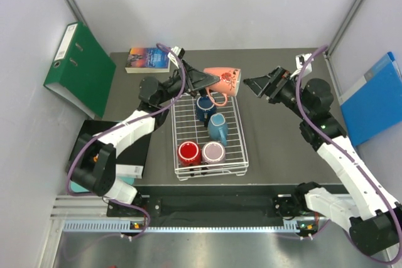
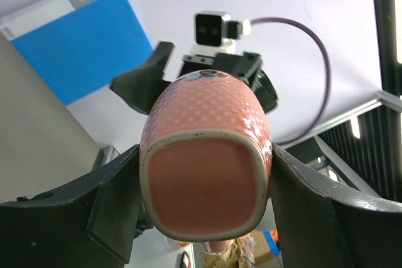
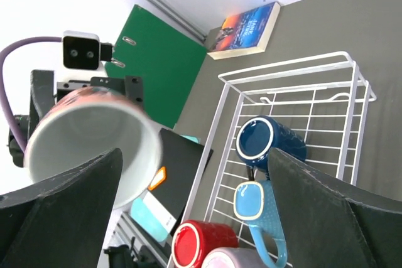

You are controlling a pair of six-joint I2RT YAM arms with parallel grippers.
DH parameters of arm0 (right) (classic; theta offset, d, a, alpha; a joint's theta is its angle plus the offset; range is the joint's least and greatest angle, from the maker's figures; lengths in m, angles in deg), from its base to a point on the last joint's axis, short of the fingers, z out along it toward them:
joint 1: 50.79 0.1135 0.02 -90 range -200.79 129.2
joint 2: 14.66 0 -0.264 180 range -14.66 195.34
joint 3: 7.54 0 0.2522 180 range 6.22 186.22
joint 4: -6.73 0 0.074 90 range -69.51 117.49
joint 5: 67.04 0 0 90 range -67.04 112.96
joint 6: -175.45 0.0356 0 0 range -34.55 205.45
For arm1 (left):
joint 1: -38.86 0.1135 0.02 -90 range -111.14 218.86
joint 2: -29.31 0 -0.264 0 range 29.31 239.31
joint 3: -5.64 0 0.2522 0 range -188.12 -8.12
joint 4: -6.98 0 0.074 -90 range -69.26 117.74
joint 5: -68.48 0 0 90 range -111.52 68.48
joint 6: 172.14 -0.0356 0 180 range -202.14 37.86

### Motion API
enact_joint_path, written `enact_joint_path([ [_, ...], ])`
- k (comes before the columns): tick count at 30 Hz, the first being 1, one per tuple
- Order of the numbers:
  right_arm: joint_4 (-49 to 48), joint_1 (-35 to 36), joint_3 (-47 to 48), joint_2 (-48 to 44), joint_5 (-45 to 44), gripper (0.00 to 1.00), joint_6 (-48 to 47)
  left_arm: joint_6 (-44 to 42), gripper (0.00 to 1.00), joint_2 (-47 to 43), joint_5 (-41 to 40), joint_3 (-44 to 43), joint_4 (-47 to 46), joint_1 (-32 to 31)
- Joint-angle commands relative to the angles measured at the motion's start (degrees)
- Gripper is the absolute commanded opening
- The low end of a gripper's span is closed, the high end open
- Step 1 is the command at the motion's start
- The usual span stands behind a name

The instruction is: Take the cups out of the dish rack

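Four mugs sit in the white wire dish rack point(image 1: 231, 111) as seen from above: the dark blue mug point(image 1: 204, 108) at the far end, the teal mug point(image 1: 218, 127) just in front of it, and the red mug point(image 1: 188, 153) and pale mauve mug point(image 1: 213, 152) side by side at the near end. The fifth, the salmon-pink mug point(image 1: 224, 81), hangs on its side above the rack's far edge, clamped in the left gripper point(image 1: 213, 81). Its mouth faces the right gripper point(image 1: 259, 83), which is near but apart. The dark grey table point(image 1: 282, 149) lies bare to the right of the rack; a paperback book point(image 1: 147, 59) and a green ring binder point(image 1: 81, 67) crowd the far left.

From the left wrist, the pink mug's flat base fills the middle, and the black fingers point(image 2: 107, 211) press its sides (a snug grip, no gap showing). The right arm's spread jaws show just beyond it, before a blue folder point(image 2: 75, 42).

From the right wrist, its own jaws stand wide with nothing between them. The pink mug's white inside gapes at upper left, outside the jaws. Below, the rack's raised rim rings the other four mugs.
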Motion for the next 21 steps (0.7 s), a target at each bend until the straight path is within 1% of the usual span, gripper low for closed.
enact_joint_path([
  [1,-8.81,-1.4,-1.28,1.04,4.22,0.95,3.83,4.44,0.0,-2.86,3.55,-0.33,-12.57,-0.08],
  [3,-11.0,-1.4,-1.81,2.01,5.97,0.93,5.14,5.33,0.0,-2.33,4.0,-0.33,-13.8,-0.17],
  [8,-16.72,-0.87,-1.38,5.26,9.41,0.9,6.82,4.98,0.0,-1.54,4.44,-0.06,-12.75,-1.49],
  [10,-17.08,0.09,-1.02,5.79,9.77,0.89,6.47,4.37,0.0,-0.83,4.27,-0.24,-12.22,-2.54],
  [15,-14.01,2.73,1.87,6.23,8.71,0.85,2.87,3.66,0.0,1.01,4.0,-1.03,-11.96,-4.39],
  [18,-13.65,3.7,2.32,6.67,8.71,0.75,2.42,3.4,0.0,1.98,4.0,-1.38,-11.96,-4.83],
  [19,-13.74,3.87,2.32,6.59,8.88,0.64,2.34,3.4,0.0,2.07,4.0,-1.56,-11.87,-4.83],
  [21,-13.56,3.96,2.49,6.41,9.32,0.51,1.9,2.96,0.0,2.42,3.83,-1.64,-11.52,-4.83],
])
